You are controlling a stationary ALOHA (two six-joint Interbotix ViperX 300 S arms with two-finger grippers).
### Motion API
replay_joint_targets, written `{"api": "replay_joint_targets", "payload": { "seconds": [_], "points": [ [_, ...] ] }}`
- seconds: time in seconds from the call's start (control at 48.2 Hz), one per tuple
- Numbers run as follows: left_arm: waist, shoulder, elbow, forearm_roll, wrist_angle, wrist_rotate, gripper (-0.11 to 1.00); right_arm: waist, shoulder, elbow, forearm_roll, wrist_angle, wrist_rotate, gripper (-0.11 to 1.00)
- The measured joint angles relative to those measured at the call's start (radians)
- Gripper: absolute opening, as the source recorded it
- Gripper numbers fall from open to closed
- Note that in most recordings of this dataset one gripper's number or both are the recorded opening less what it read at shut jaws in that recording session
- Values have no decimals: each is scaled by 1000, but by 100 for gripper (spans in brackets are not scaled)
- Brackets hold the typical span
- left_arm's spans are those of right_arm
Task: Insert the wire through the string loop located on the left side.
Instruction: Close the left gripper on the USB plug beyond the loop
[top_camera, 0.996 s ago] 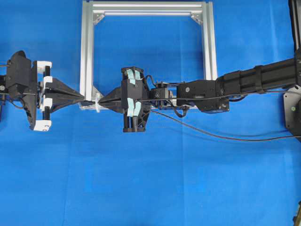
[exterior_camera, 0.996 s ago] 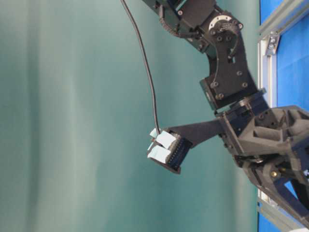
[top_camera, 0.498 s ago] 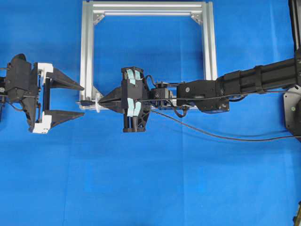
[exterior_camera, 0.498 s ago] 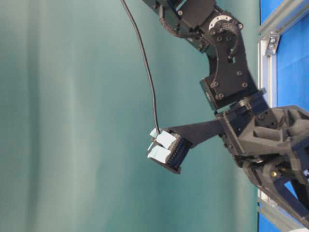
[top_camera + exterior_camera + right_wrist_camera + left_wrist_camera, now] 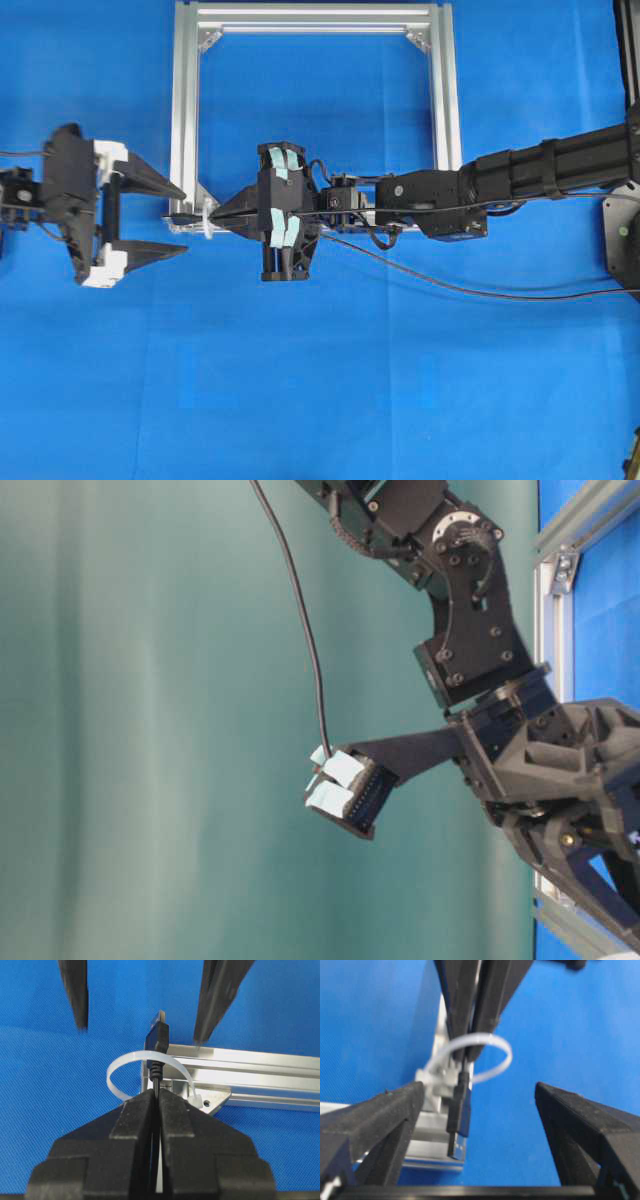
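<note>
Seen from the right wrist view, the right gripper (image 5: 156, 1102) sits nearest, its two fingers (image 5: 131, 1125) pressed tight together on the wire (image 5: 156, 1072) just behind its plug (image 5: 156, 1035), a short grip that keeps the limp cable stiff enough to steer. Just beyond the fingertips, the string loop (image 5: 150, 1057) arches white above the corner of the metal frame (image 5: 260, 1072), and the wire passes under that arch, so the plug already pokes out on the far side. Farther off, two dark prongs hang to either side of the plug: these are the fingers (image 5: 75, 990) of the left gripper (image 5: 160, 218), spread wide and holding nothing, apparently placed to close on the plug once it is clear of the loop. The left wrist view confirms this, with the plug (image 5: 459, 1115) standing between the gaping fingers (image 5: 580, 1125) and touching neither. From overhead, the rest of the wire (image 5: 470, 290) trails slack across the blue table (image 5: 320, 400) toward the right, which leaves room to draw it through. The threading looks nearly complete, with a handover as the likely next move.
</note>
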Motion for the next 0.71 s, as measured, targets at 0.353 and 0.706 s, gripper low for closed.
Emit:
{"api": "replay_joint_targets", "payload": {
  "seconds": [0.353, 0.706],
  "points": [
    [3, 64, -20, 0, 2, 0, 86, 0, 2, 0, 0, 0, 0, 0],
    [3, 63, -20, 0, 2, 0, 86, 0, 0, -2, 0, 0, 0, 0]
  ]
}}
